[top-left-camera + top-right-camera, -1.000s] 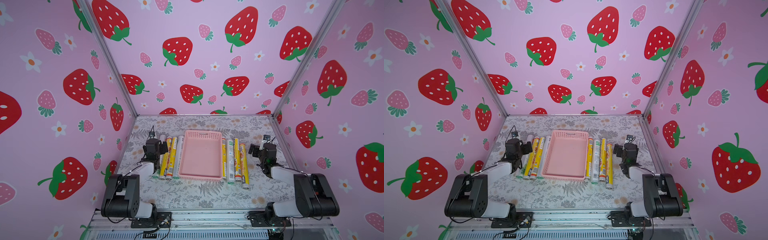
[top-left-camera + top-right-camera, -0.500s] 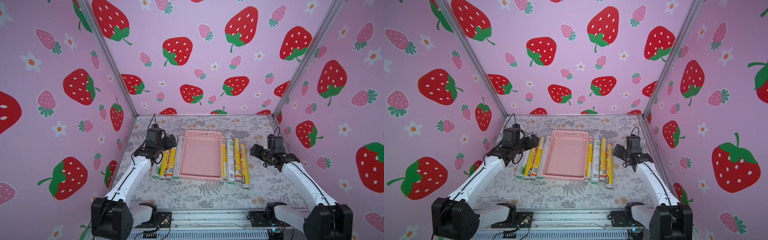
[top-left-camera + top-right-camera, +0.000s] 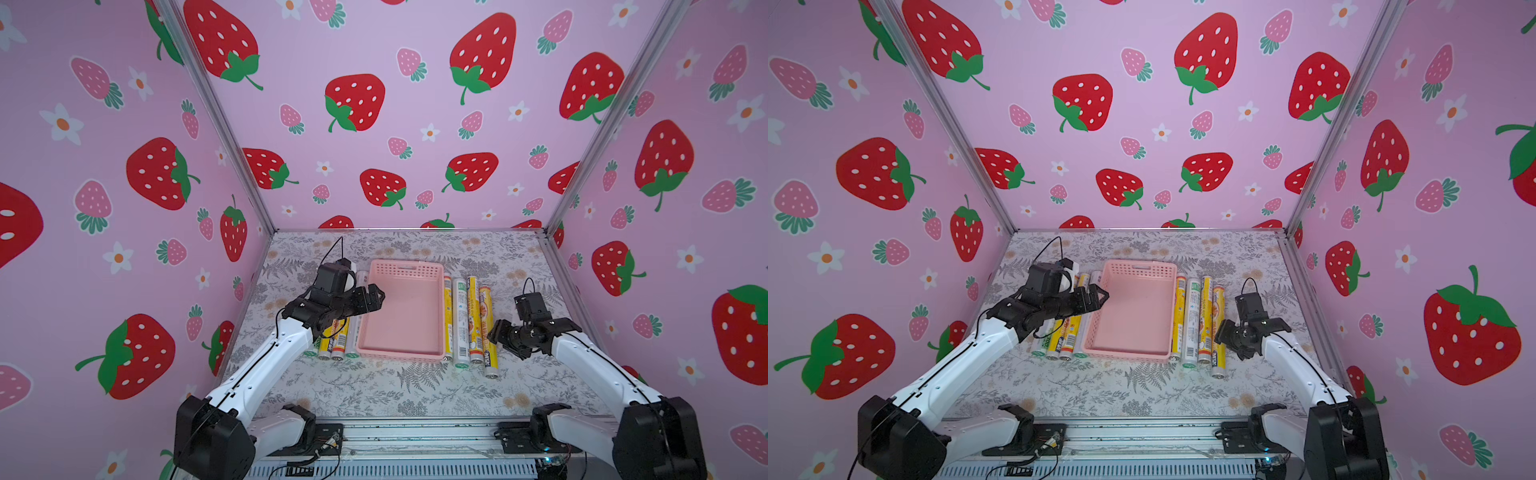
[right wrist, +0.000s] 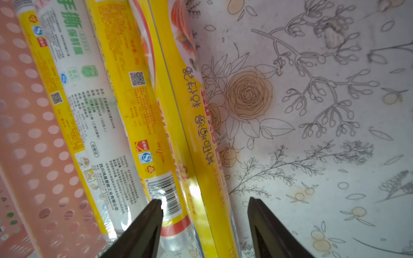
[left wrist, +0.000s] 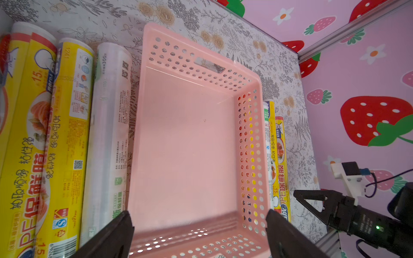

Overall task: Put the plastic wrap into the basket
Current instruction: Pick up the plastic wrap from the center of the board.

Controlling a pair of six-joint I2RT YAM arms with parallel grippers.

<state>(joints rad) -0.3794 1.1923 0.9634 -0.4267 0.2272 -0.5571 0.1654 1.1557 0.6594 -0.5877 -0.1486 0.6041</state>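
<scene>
Beside the basket [image 3: 405,266], I've swung both arms out: right gripper [image 4: 204,201], narrowing but empty, lines up over the outermost yellow roll [image 3: 484,307], left gripper [image 5: 199,214] gapes empty, so pickup looks imminent.

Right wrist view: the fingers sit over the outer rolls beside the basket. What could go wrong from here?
1. The rolls lie packed together, and one of the right fingers is over the barcode roll, so closing may catch it along with the outermost roll.
2. The grip would be toward the roll's near end; a long roll could droop or slip when lifted.
3. The left fingers hang open over the basket, possibly blocking the drop.
</scene>
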